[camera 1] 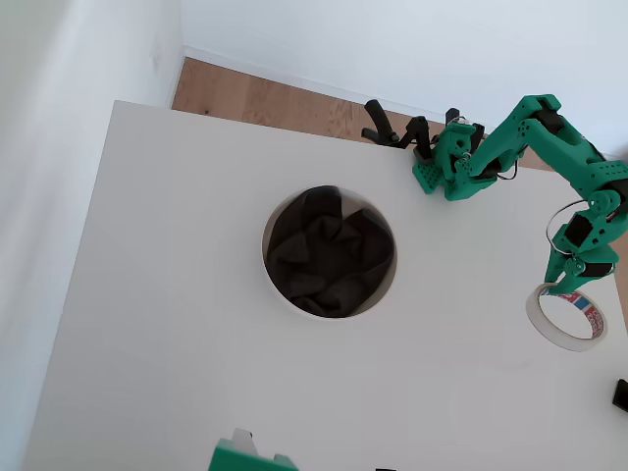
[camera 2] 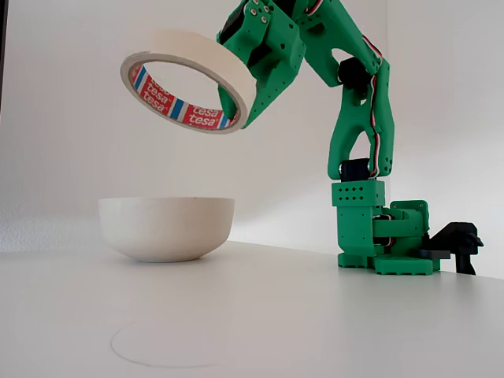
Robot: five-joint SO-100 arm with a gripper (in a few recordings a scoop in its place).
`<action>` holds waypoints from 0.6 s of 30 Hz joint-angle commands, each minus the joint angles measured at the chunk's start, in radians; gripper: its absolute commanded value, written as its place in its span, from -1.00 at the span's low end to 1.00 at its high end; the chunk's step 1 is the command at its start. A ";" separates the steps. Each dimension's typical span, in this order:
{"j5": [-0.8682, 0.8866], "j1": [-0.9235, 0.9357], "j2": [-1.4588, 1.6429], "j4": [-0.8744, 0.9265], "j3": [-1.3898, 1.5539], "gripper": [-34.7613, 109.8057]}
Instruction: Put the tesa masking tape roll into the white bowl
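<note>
The tesa masking tape roll (camera 2: 197, 53) is a cream ring with a red-and-blue label inside. It hangs tilted in the air, well above the table, and my green gripper (camera 2: 240, 101) is shut on its rim. In the overhead view the tape roll (camera 1: 564, 343) sits at the far right with the gripper (camera 1: 567, 285) at its upper edge. The white bowl (camera 1: 263, 257) stands at the table's middle with dark cloth inside, far to the left of the tape. In the fixed view the bowl (camera 2: 165, 230) is below and behind the tape.
The arm's green base (camera 1: 444, 169) is fixed at the table's far edge, with black clamps (camera 1: 392, 130) beside it. A small black thing (camera 1: 621, 394) lies at the right edge. A faint circle (camera 2: 169, 343) shows on the table near the fixed camera.
</note>
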 commanded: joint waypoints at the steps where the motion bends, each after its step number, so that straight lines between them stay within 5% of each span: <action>1: -0.018 0.166 0.178 0.104 -0.199 -0.64; 9: -0.133 0.701 0.192 0.173 -0.196 -0.64; 18: -0.261 1.138 -0.164 0.064 -0.184 -0.64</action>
